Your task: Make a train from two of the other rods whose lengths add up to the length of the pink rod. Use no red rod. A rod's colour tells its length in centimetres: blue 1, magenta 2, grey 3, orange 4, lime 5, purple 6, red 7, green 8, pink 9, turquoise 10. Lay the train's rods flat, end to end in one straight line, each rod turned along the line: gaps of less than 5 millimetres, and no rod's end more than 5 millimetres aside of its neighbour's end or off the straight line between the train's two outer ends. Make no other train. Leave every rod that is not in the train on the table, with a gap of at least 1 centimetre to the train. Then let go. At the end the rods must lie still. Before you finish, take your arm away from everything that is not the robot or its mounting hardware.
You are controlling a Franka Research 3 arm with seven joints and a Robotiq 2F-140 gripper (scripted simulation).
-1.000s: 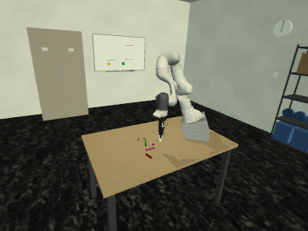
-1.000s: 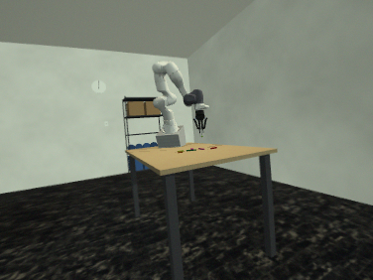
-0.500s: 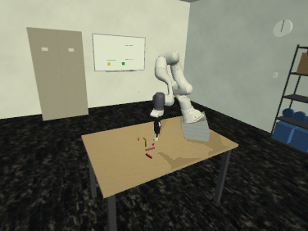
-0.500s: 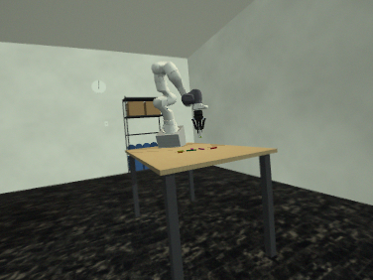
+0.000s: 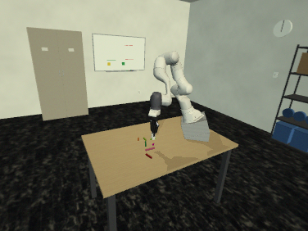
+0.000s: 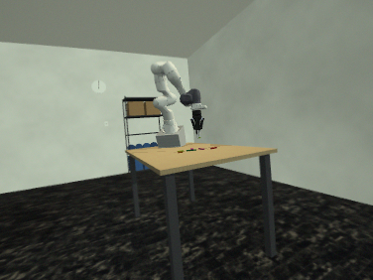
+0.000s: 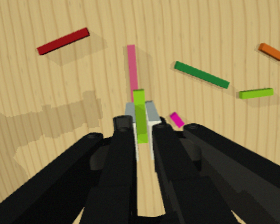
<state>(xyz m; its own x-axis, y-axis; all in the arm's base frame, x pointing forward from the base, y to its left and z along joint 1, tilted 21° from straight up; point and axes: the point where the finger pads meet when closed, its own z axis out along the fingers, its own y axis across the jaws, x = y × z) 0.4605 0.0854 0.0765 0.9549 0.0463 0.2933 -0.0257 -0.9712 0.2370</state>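
Note:
My gripper (image 7: pixel 140 115) is shut on a lime rod (image 7: pixel 140 116) and holds it above the table; the gripper also shows in the top view (image 5: pixel 153 137) and the exterior view (image 6: pixel 198 134). Below it in the wrist view lie the pink rod (image 7: pixel 131 67), a green rod (image 7: pixel 201 75), a small magenta rod (image 7: pixel 176 120), a second lime rod (image 7: pixel 256 92), an orange rod (image 7: pixel 270 51) at the right edge, and a red rod (image 7: pixel 63 41) at the upper left. The pink rod's near end is hidden behind the held lime rod.
The rods lie in a loose cluster near the middle of the wooden table (image 5: pixel 157 157). The arm's grey base block (image 5: pixel 196 129) stands at the table's back right. A shelf with blue bins (image 5: pixel 292 123) stands off the table.

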